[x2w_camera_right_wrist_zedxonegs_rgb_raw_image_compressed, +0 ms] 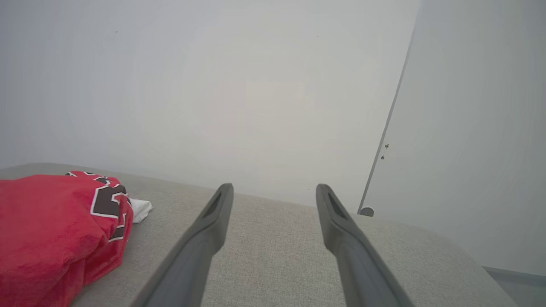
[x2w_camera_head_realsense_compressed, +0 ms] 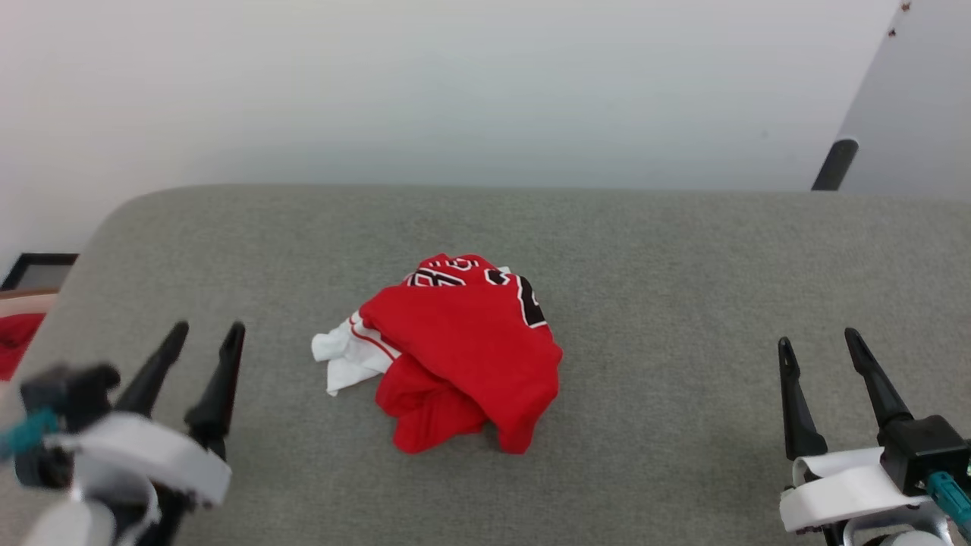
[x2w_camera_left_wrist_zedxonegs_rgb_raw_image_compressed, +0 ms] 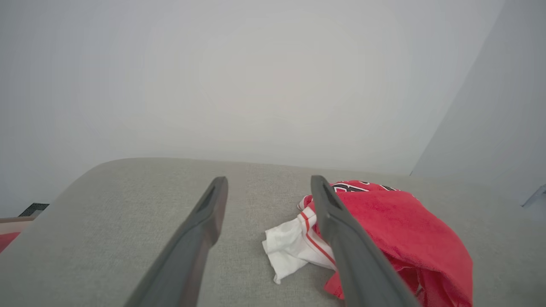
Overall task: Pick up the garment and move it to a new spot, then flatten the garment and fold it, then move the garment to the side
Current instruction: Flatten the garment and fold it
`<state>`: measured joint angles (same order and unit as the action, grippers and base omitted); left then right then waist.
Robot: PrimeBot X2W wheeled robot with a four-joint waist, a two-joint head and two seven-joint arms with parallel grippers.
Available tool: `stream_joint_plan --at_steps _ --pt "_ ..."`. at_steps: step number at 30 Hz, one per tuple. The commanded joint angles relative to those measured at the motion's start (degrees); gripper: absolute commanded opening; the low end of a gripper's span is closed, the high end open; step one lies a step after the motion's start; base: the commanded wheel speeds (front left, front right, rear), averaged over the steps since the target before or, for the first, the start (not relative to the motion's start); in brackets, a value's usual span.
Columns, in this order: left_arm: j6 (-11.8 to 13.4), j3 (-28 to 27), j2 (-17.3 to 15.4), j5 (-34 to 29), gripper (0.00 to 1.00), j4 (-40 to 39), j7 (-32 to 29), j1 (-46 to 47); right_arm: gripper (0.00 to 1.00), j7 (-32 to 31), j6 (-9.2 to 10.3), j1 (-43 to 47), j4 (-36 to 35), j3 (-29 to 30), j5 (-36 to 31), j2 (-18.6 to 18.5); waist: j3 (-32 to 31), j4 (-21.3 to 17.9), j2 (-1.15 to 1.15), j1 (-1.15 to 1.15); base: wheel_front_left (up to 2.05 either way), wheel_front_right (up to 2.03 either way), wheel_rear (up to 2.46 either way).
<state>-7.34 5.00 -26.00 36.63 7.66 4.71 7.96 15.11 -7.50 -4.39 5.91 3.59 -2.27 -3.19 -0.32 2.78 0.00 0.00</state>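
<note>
The garment (x2w_camera_head_realsense_compressed: 455, 349) is a red jersey crumpled in a heap on the middle of the grey padded surface (x2w_camera_head_realsense_compressed: 683, 250), a white sleeve with red stripes poking out on its left and black white-edged lettering on top. My left gripper (x2w_camera_head_realsense_compressed: 208, 334) hovers open at the lower left, well clear of the heap. At the lower right my right gripper (x2w_camera_head_realsense_compressed: 819, 341) is open too, nothing between its fingers. In the left wrist view the garment (x2w_camera_left_wrist_zedxonegs_rgb_raw_image_compressed: 405, 238) lies to the right of the left gripper (x2w_camera_left_wrist_zedxonegs_rgb_raw_image_compressed: 268, 181); in the right wrist view the garment (x2w_camera_right_wrist_zedxonegs_rgb_raw_image_compressed: 51, 226) is at the far left of the right gripper (x2w_camera_right_wrist_zedxonegs_rgb_raw_image_compressed: 275, 187).
A pale wall rises behind the surface. A dark post (x2w_camera_head_realsense_compressed: 834, 163) and a grey panel (x2w_camera_head_realsense_compressed: 918, 114) stand at the back right. Off the surface's left edge sit a red cloth (x2w_camera_head_realsense_compressed: 15, 337) and a dark frame (x2w_camera_head_realsense_compressed: 38, 269). Bare grey padding surrounds the heap.
</note>
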Motion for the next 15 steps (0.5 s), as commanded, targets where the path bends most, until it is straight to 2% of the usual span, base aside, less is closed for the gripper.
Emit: stream_joint_plan --at_steps 1,8,15 --pt "-0.2 0.2 -1.02 0.93 1.0 -0.08 -1.55 1.65 1.0 0.07 0.02 -0.83 -0.02 -0.32 0.01 -0.3 1.22 -1.16 0.0 0.0 0.0 0.0 0.0" --pt "-0.19 4.35 -6.85 9.77 1.0 2.45 -16.94 10.52 1.0 0.07 0.02 -3.44 -0.41 -2.08 0.65 -0.2 5.62 -4.78 0.0 0.0 0.0 0.0 0.0" --pt "0.24 6.47 -9.69 14.06 1.0 8.9 -30.02 17.75 1.0 0.06 0.02 -6.11 -0.91 -3.46 1.14 0.0 10.1 -8.09 0.0 0.0 0.0 0.0 0.0"
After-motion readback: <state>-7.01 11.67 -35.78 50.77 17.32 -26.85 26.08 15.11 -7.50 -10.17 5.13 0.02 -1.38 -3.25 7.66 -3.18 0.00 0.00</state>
